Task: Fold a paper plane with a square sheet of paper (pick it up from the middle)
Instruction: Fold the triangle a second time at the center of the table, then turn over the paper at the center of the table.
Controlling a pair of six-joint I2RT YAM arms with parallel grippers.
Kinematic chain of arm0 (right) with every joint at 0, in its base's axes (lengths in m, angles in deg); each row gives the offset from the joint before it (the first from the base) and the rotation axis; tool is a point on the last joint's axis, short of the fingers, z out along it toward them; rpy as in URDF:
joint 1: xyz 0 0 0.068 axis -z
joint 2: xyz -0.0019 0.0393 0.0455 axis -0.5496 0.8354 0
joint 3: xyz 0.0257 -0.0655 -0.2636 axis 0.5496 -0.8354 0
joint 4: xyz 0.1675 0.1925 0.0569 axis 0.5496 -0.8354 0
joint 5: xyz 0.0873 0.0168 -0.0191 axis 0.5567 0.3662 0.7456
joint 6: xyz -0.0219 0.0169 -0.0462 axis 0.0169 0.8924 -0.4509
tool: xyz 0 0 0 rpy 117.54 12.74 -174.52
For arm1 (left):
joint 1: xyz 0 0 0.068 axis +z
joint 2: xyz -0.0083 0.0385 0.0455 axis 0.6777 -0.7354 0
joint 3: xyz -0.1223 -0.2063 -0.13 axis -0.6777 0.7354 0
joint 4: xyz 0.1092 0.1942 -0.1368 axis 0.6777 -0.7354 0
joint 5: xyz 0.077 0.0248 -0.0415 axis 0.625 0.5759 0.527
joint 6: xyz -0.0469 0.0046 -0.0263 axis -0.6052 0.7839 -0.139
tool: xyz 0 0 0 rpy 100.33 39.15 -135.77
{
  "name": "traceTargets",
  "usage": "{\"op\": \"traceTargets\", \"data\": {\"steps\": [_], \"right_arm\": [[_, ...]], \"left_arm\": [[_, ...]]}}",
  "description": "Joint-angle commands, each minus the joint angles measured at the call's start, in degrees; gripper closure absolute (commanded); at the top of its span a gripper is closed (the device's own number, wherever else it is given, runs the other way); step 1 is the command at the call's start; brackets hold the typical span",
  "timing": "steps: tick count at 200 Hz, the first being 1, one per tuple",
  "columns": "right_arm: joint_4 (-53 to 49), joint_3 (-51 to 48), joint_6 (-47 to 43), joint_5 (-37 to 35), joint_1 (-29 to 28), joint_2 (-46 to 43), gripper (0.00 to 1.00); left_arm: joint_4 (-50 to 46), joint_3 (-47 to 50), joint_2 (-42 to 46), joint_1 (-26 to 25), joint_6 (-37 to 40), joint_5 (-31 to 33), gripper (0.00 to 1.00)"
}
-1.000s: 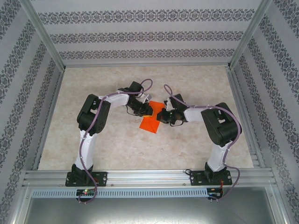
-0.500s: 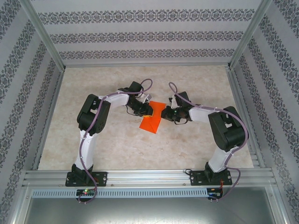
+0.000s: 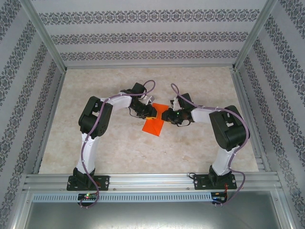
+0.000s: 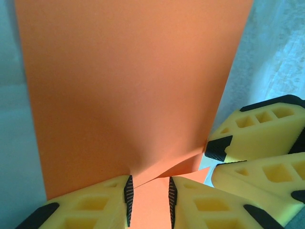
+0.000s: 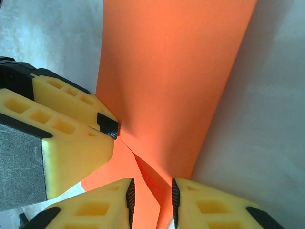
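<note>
Since a second ago, parts the jaws of the right gripper (image 3: 165, 116) from fully closed to a clear gap, and edges it slightly farther from its base; widens the left gripper (image 3: 151, 112) a little too. Keeps the orange sheet of paper (image 3: 153, 126) in the same spot on the pale table (image 3: 119, 148).

At the left, hangs low over the sheet with the wrist bent down, released, yellow fingers (image 4: 95, 210) apart and grasping nothing. Shows orange paper in the gap between the black pads, unpinched as far as can be seen. Just ahead of those fingertips, lifts a shallow flap along a crease. Beyond it, stretches flat and wide straight out in front of the tool.

In the middle, lies on the table under both sets of fingertips, partly folded, with a pointed corner reaching back from the two tools toward the arm bases.

At the right, faces the left gripper tip to tip, very close, likewise released and low. Leaves its own fingers (image 5: 214, 210) separated, with a raised ridge of the sheet running up between them, clamped by neither pad. To its left, close beside, sets one black tip of the other tool against the sheet's edge.
</note>
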Motion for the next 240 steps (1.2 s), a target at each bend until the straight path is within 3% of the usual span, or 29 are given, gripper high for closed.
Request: {"op": "traceTargets", "data": {"steps": [1,92,143,169,185,210,240], "right_arm": [[-0.65,1.97,-2.14,2.71,-0.27,1.65,0.7],[-1.27,2.86,-2.59,4.08,-2.51,2.25,0.71],[3.26,2.07,0.28,6.33,-4.33,3.77,0.78],[3.91,2.15,0.73,6.7,-5.02,4.15,0.85],[4.3,1.87,1.17,6.72,-4.98,3.17,0.9],[3.66,1.84,1.54,7.53,-4.56,0.69,0.96],[6.72,0.48,4.49,10.49,-3.81,-2.0,1.0]], "left_arm": [[-0.07,-1.69,1.94,0.31,-0.63,2.07,0.67],[-3.08,-4.62,4.68,0.38,0.34,3.49,0.6],[-4.47,1.76,13.42,1.04,1.8,8.05,0.44],[1.11,10.18,19.11,2.38,-1.86,6.22,0.38],[4.9,14.75,22.45,2.78,-4.08,6.19,0.3],[10.88,20.28,26.16,2.99,-8.04,5.52,0.28],[26.93,29.24,29.07,3.52,-18.99,2.36,0.28]]}}
